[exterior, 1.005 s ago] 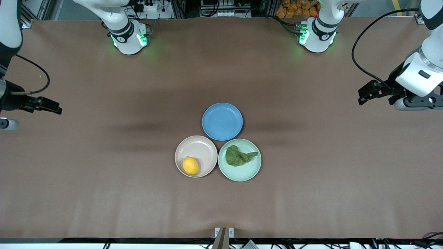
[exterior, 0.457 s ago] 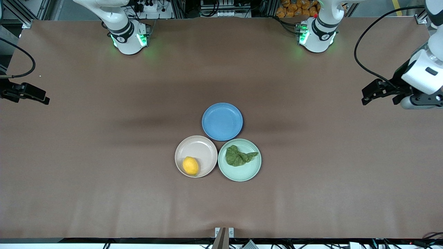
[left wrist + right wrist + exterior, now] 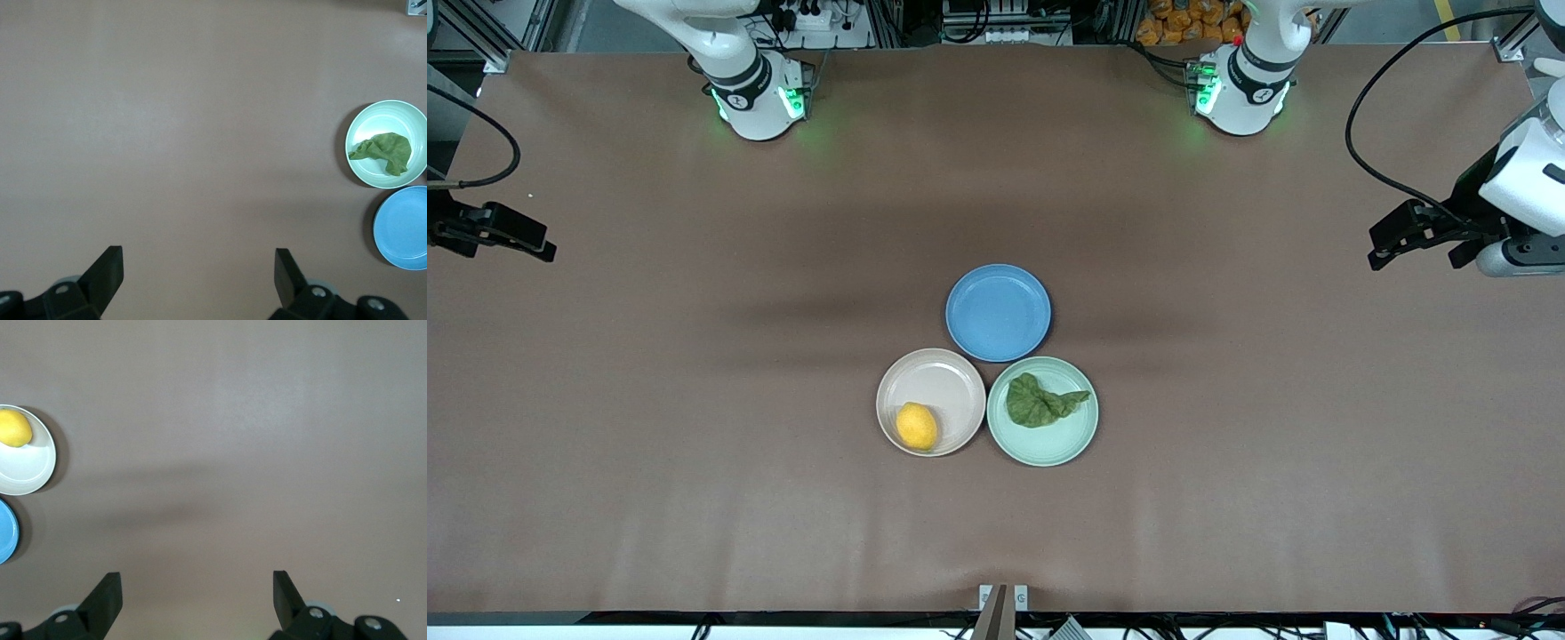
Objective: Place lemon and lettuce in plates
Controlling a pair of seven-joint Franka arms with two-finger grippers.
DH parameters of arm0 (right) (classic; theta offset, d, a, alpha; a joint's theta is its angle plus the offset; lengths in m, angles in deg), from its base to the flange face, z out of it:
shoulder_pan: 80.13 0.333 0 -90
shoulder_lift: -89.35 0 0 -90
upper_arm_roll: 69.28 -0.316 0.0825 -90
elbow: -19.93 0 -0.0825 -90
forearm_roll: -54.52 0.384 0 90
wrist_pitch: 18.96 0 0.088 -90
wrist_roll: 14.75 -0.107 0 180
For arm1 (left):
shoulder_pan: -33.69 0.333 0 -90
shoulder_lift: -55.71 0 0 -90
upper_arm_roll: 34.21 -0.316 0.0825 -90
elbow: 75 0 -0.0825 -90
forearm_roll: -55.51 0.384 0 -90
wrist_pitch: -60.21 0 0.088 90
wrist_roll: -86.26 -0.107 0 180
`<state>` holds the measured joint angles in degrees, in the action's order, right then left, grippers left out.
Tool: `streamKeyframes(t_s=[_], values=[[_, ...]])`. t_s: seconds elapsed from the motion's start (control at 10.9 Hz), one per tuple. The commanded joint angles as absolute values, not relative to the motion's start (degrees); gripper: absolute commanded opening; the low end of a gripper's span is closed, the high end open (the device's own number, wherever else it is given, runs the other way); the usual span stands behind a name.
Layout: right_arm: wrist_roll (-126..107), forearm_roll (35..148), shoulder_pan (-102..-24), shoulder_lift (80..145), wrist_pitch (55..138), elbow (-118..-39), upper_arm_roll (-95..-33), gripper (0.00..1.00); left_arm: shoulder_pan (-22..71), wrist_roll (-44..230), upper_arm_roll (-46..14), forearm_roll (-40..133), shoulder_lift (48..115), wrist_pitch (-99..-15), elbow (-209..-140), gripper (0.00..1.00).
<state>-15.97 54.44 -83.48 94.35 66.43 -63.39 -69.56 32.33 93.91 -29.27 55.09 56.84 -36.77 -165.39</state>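
The yellow lemon lies in the pale beige-pink plate, at the edge nearest the front camera; the right wrist view shows that lemon and plate too. In the mint green plate beside it rests the wrinkly green lettuce, which the left wrist view also shows as lettuce in its plate. My left gripper hangs open over bare table at the left arm's end. My right gripper hangs open over the right arm's end. Neither holds anything.
An empty blue plate touches both other plates, farther from the front camera. Brown cloth covers the whole table. The two arm bases stand at the table's back edge.
Both arms have drawn away from the plates toward their own ends of the table and risen slightly. Lemon, lettuce and plates have not moved.
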Motion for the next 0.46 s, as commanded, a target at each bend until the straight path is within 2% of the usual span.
streamKeyframes(t_s=[0.0,0.37], values=[[-16.1,53.4,-81.5,93.4,67.9,-64.4,-67.4,1.00,32.4,92.7,-29.1,56.4,56.6,-36.1,-164.9,1.00],[-16.0,53.4,-80.4,93.9,68.8,-64.4,-66.1,1.00,32.4,92.7,-29.1,56.4,56.6,-36.1,-164.8,1.00]])
